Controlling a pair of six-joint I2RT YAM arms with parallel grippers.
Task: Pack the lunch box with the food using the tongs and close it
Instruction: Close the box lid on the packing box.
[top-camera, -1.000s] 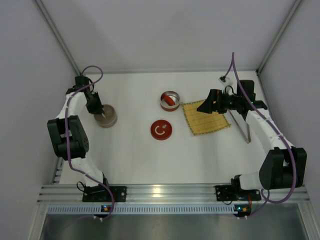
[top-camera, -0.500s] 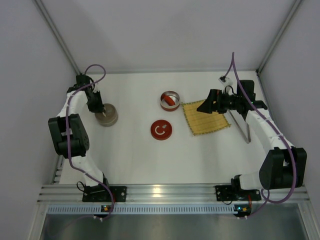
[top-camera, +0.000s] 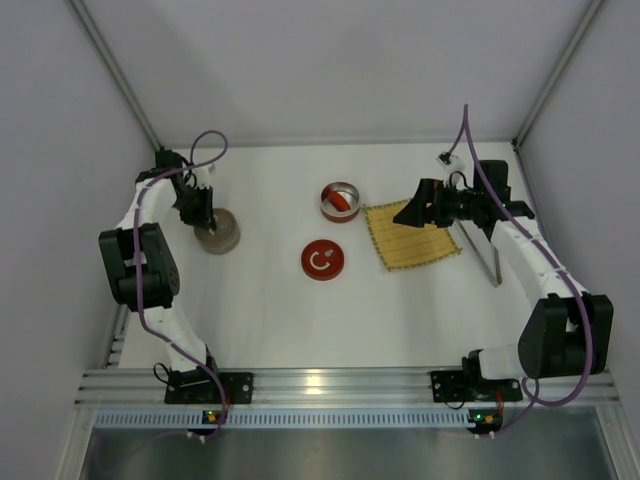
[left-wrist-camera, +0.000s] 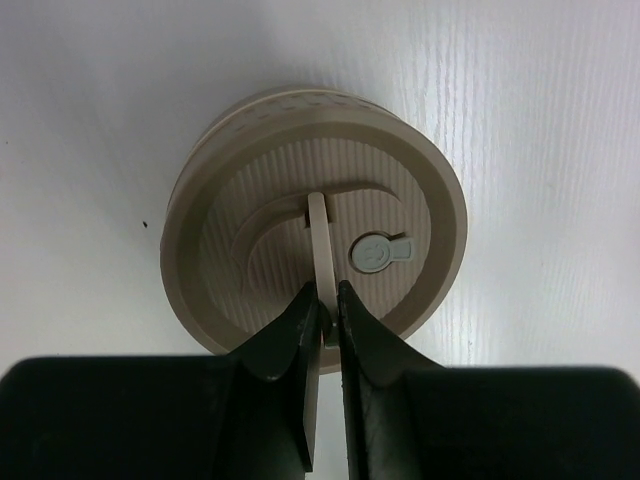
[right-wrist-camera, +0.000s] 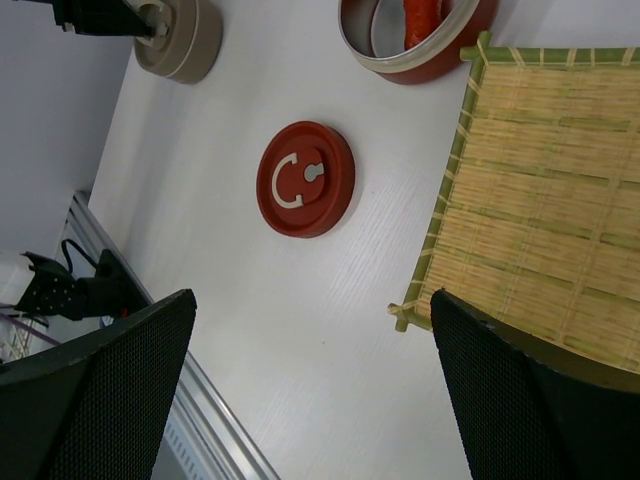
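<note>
An open red lunch box tin holds a red sausage-shaped piece of food. Its red lid lies flat on the table in front of it. A beige tin stands at the left with its lid on. My left gripper is shut on that lid's thin upright handle. My right gripper hovers wide open and empty over the left edge of the bamboo mat. The silver tongs lie on the table just right of the mat, partly under the right arm.
Walls enclose the table on the left, back and right. The left arm runs along the left wall. An aluminium rail marks the near edge.
My left gripper and its cable have shifted slightly right over the beige tin, still gripping the handle. The right arm has not moved.
</note>
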